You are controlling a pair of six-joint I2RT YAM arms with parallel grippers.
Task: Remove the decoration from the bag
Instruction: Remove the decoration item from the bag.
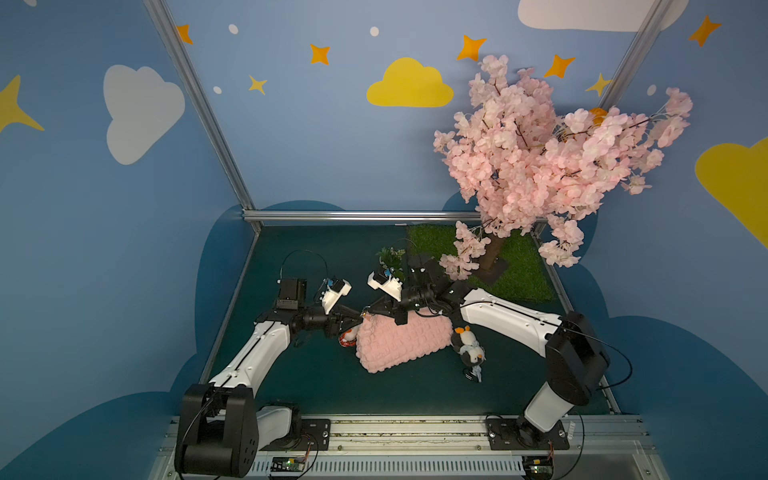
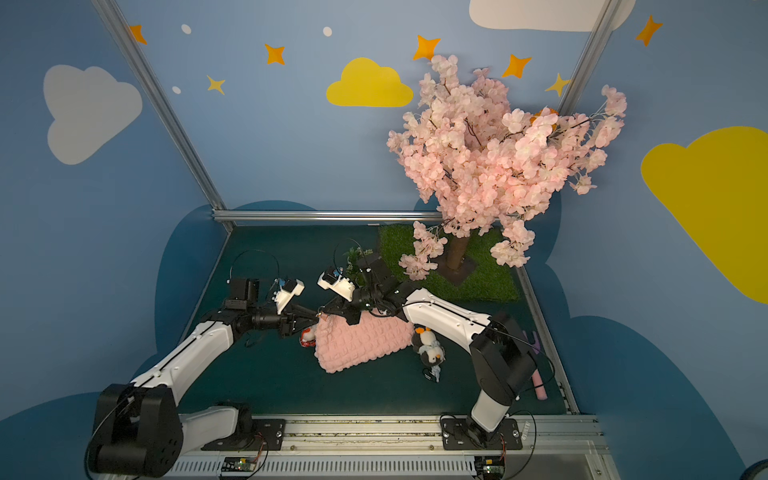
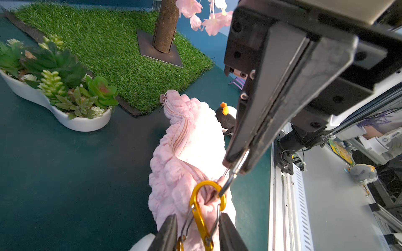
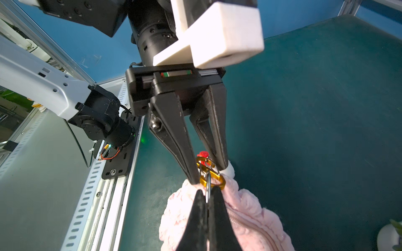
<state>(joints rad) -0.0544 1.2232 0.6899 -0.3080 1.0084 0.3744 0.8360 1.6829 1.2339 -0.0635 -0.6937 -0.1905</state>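
**Two claws meet at the bag's ring corner**

The right claw (image 4: 207, 191) is closed tight, pinching the silver metal ring (image 4: 208, 184) at the corner of the bag (image 4: 245, 217). The ring is threaded through one loop of a gold carabiner (image 3: 201, 208). The left claw (image 3: 198, 216) faces it tip to tip. It stands part-way open, with one finger on each side of the carabiner, and the pictures do not settle whether the fingers press on it. Behind the left fingers a bit of red fluff and white plush shows. This is the small white-and-red plush charm (image 1: 348, 336), which lies just beside the bag's end on the left arm's side.

In both top views the pink quilted bag (image 1: 403, 340) lies near the middle of the dark green surface (image 1: 311, 374), between the two arms. Its ring corner is drawn up toward the claws, and its zip runs along the upper edge. A penguin plush (image 1: 473, 353) lies against the bag's other end.

Farther back are a white dish of succulents (image 3: 87, 125), a grass mat (image 3: 108, 54) and the pink blossom tree (image 1: 540, 158).
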